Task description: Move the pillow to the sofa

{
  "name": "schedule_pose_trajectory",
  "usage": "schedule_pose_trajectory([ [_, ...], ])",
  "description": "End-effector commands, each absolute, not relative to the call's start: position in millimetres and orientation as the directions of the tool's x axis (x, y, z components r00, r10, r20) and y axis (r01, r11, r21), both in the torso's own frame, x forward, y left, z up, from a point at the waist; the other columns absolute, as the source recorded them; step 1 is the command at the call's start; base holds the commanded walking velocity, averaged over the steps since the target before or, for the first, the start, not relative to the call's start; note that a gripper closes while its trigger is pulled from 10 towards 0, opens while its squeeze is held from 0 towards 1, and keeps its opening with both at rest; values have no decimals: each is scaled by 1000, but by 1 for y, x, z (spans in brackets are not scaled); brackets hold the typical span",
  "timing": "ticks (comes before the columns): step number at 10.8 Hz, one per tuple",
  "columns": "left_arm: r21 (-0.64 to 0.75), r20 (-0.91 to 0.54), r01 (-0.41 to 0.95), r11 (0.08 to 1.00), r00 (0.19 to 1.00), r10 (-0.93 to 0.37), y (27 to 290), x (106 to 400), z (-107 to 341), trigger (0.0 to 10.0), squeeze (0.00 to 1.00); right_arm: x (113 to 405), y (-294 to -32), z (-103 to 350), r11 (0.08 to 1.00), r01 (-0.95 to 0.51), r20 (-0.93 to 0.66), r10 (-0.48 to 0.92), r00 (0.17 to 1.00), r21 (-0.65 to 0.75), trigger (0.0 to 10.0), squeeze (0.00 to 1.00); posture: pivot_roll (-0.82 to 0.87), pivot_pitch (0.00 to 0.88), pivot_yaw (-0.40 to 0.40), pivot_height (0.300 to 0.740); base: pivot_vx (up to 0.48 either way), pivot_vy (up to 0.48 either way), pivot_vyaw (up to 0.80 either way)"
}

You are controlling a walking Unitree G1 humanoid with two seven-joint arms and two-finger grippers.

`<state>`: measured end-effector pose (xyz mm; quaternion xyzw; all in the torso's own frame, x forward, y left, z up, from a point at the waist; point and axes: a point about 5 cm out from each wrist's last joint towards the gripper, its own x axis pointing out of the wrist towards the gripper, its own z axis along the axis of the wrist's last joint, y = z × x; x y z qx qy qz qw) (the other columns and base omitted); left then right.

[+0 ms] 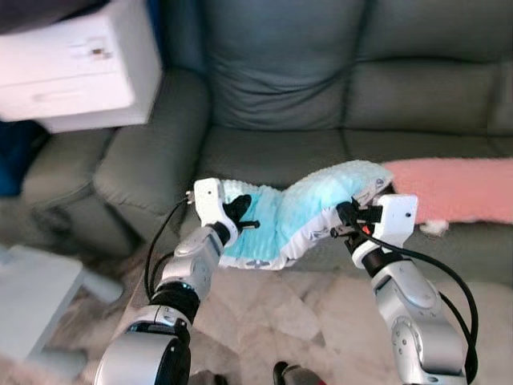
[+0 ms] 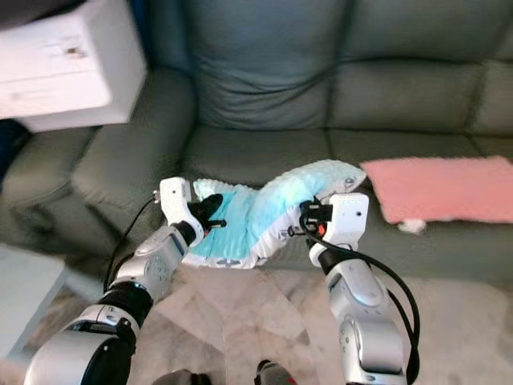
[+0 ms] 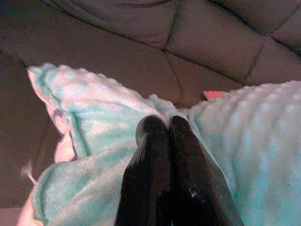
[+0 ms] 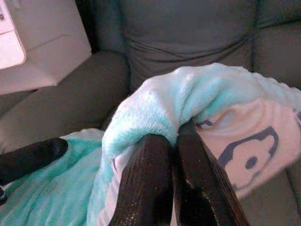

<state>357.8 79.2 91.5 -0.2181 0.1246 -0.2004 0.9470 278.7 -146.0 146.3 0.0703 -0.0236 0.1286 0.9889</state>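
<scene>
a: where's the pillow (image 1: pixel 292 220) rn?

b: in the air btw both arms, hanging over the front edge of the sofa (image 1: pixel 280 156) seat, not set down yet.

a: grippers?

b: left gripper (image 1: pixel 240 215) clenched on the pillow's left end, fingers pinched tight into the fleece. right gripper (image 1: pixel 346 216) clamped on the right end, cloth bunched btw its fingers. two-point hold prob bc it's soft and would sag or fold from one corner; it dips in the middle anyway.

a: room to land it?

b: yes imo. grey seat just beyond is bare; pink blanket (image 1: pixel 453 188) lies to the right, white box (image 1: pixel 76 68) far left on the armrest side. needs carrying farther in, then letting go.
</scene>
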Motion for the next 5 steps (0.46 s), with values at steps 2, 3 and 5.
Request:
schedule_pose_trajectory([
  [2, -467, -123, 372, 802, 871, -476, 71, 358, 95, 10000, 0, 279, -139, 154, 951, -284, 90, 275, 957, 123, 0, 0, -307, 125, 33, 740, 150, 0, 0],
  [3, -470, -121, 379, 797, 867, -484, 70, 357, 94, 10000, 0, 279, -139, 155, 950, -286, 91, 276, 957, 126, 0, 0, -308, 126, 35, 740, 382, 0, 0],
  [5, -478, -117, 406, 779, 850, -514, 65, 354, 92, 10000, 0, 279, -136, 154, 948, -294, 88, 284, 955, 126, 0, 0, -306, 126, 33, 740, 424, 0, 0],
])
